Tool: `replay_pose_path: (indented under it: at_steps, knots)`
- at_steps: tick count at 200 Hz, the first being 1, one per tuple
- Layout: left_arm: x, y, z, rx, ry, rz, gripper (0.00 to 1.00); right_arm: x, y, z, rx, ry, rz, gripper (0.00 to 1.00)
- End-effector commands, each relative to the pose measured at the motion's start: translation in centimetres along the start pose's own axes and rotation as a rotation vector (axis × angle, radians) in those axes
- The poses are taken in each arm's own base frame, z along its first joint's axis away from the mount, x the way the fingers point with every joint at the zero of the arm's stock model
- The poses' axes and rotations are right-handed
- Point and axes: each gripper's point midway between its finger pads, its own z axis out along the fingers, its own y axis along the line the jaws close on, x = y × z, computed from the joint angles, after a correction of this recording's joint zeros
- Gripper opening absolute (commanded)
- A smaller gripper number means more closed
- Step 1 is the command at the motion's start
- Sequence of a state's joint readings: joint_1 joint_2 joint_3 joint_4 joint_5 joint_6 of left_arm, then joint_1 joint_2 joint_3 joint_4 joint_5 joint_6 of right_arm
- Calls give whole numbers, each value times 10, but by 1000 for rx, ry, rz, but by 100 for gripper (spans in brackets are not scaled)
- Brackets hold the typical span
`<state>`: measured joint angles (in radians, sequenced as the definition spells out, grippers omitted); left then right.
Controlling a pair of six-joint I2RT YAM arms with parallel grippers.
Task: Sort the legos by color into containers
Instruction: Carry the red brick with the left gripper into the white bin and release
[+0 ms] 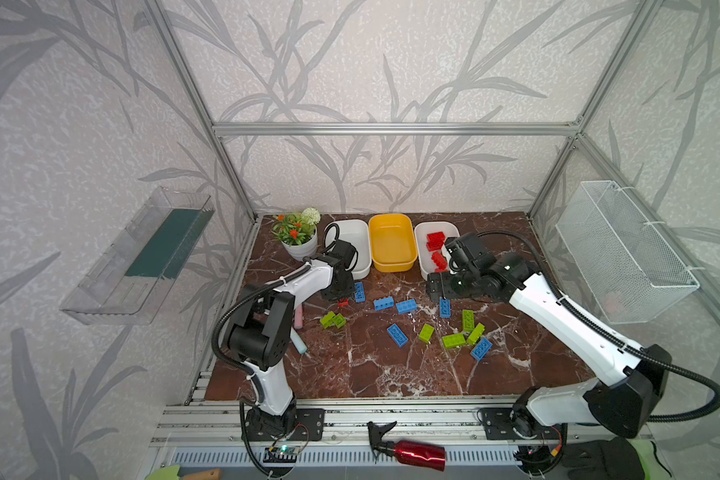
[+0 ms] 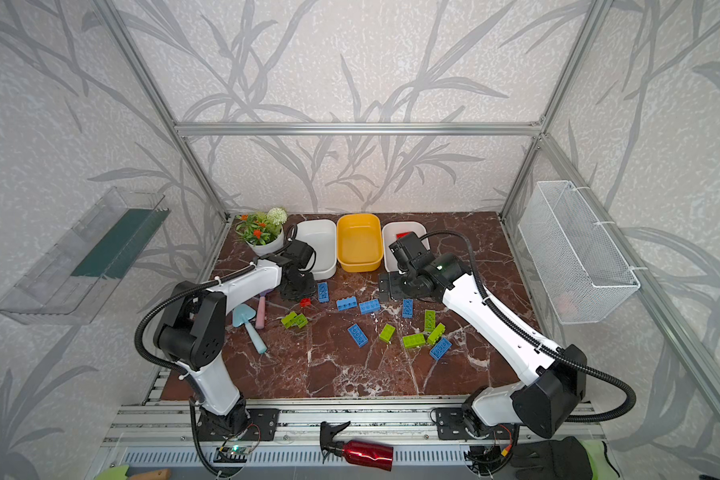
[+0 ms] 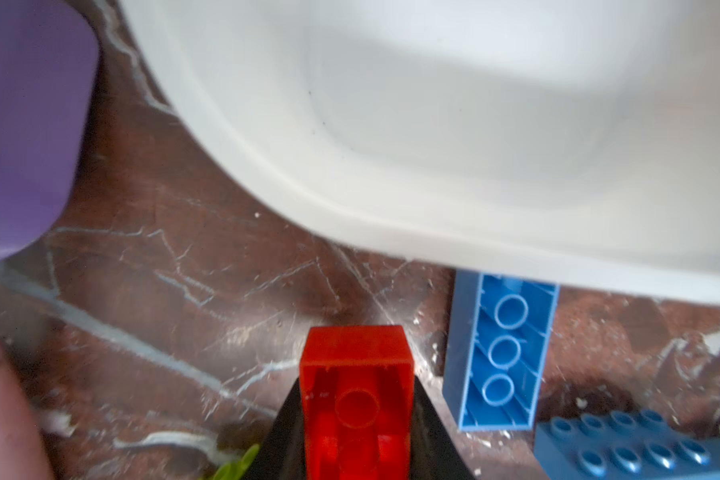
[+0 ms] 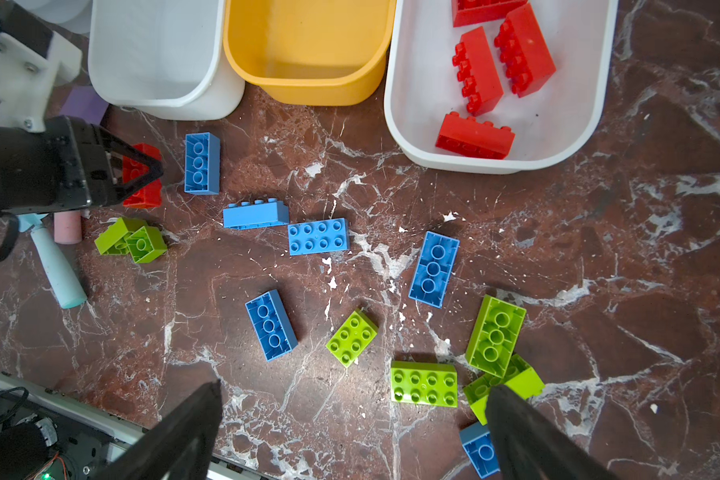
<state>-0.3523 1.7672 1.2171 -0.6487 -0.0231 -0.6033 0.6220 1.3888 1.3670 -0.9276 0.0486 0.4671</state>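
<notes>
Legos (image 4: 319, 236) in blue and green lie scattered over the middle of the bench (image 1: 391, 374), and three tubs stand in a row along its back edge. The left gripper (image 4: 152, 170) has its jaws pinched tight on a small red brick (image 3: 356, 374), underside up, just in front of the left white tub (image 4: 154, 50) and just beside a blue brick (image 3: 504, 349). Whether it is clear of the bench I cannot tell. The right gripper (image 4: 356, 388) hangs over the loose bricks, jaws spread wide with nothing between them. Five red bricks (image 4: 476, 70) lie in the right white tub (image 4: 416, 62); the yellow tub (image 4: 308, 41) between the white ones looks empty. The step in hand seems to be picking up the only red one on the bench. Next it likely needs a straight lift, so the blue neighbour is not dragged. Then comes a carry past the yellow tub to the red pile, with the right arm, close in front of the right white tub, kept out of the path.
</notes>
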Motion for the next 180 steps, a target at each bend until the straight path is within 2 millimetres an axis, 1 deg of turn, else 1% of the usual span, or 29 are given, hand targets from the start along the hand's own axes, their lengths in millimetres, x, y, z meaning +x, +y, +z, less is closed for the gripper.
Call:
replay_pose_path:
  at_steps: [1,12,23,32,52,61,65,70,73,76,95,102,105,108,117,127,139,152,155,158,180]
  knots:
    - [-14,-6,-49,49,-53,-3,19,-8,-2,-12,-3,-45,2,99]
    - [-21,-15,-62,87,-67,-3,19,-9,-2,-12,-5,-56,4,99]
    - [-31,-29,-75,138,-79,-7,19,-11,-3,-12,-8,-70,3,99]
    - [-38,-41,-82,174,-84,-6,19,-12,-4,-13,-13,-83,7,99]
    - [-55,-78,-98,250,-106,16,19,-13,-11,-18,-9,-100,19,99]
    - [-59,-95,-101,271,-108,33,19,-12,-16,-21,-3,-111,26,99]
    - [-62,-105,-105,289,-114,43,19,-12,-18,-22,-1,-115,30,99]
    - [-62,-117,-103,301,-108,59,19,-11,-21,-25,1,-122,35,99]
    - [-64,-125,-107,314,-114,67,19,-10,-22,-26,4,-123,39,99]
    - [-63,-131,-104,316,-106,77,19,-10,-25,-27,6,-127,43,99]
    - [-65,-178,-106,364,-97,145,19,-2,-39,-37,26,-144,69,99]
    - [-65,-193,-102,372,-87,168,19,2,-45,-39,39,-144,77,99]
    - [-65,-202,-106,385,-92,180,19,3,-47,-40,43,-148,81,99]
    - [-63,-207,-100,382,-79,186,19,5,-49,-43,45,-151,85,99]
    - [-64,-226,-98,401,-74,207,20,10,-56,-47,57,-155,96,99]
    - [-64,-243,-93,418,-67,222,20,16,-62,-52,67,-161,107,99]
    - [-64,-259,-85,442,-61,225,20,23,-70,-57,79,-162,123,99]
    - [-63,-272,-74,472,-35,214,20,29,-76,-61,84,-164,137,99]
    - [-63,-276,-74,483,-33,212,20,31,-77,-62,85,-164,140,99]
    - [-62,-277,-70,487,-24,206,20,32,-78,-64,85,-168,142,99]
    - [-58,-293,-60,528,-5,180,20,43,-85,-71,92,-178,148,99]
